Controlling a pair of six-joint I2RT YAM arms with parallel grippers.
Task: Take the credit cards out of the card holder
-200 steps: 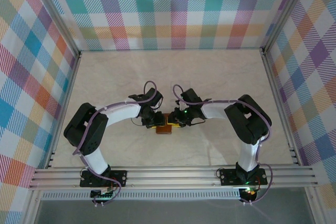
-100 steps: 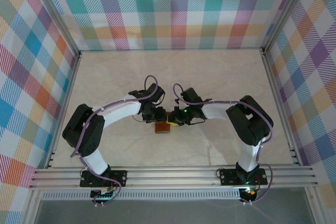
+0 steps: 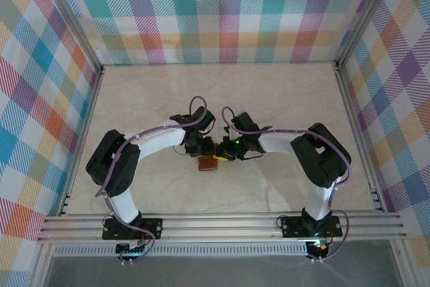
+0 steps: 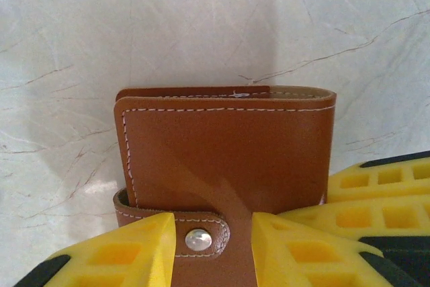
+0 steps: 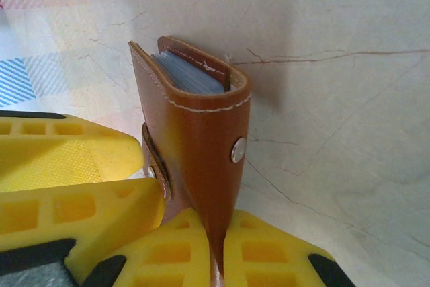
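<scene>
Reddish-brown leather sits between both arms. The left gripper [image 4: 213, 243] is partly open at the near end of the card holder [image 4: 228, 149], one yellow finger on each side of the snapped strap tab [image 4: 199, 236]. In the top view the holder lies between the two wrists near the middle of the marbled table [image 3: 282, 99], its longer side running front to back and its free end pointing toward the arm bases. It is folded shut, broad face toward the left wrist camera. The right wrist view shows it edge-on, with grey-blue pockets [image 5: 191, 78] at the far end. The right gripper [image 5: 216, 250] clamps the near leather edge, its fingers almost together.
</scene>
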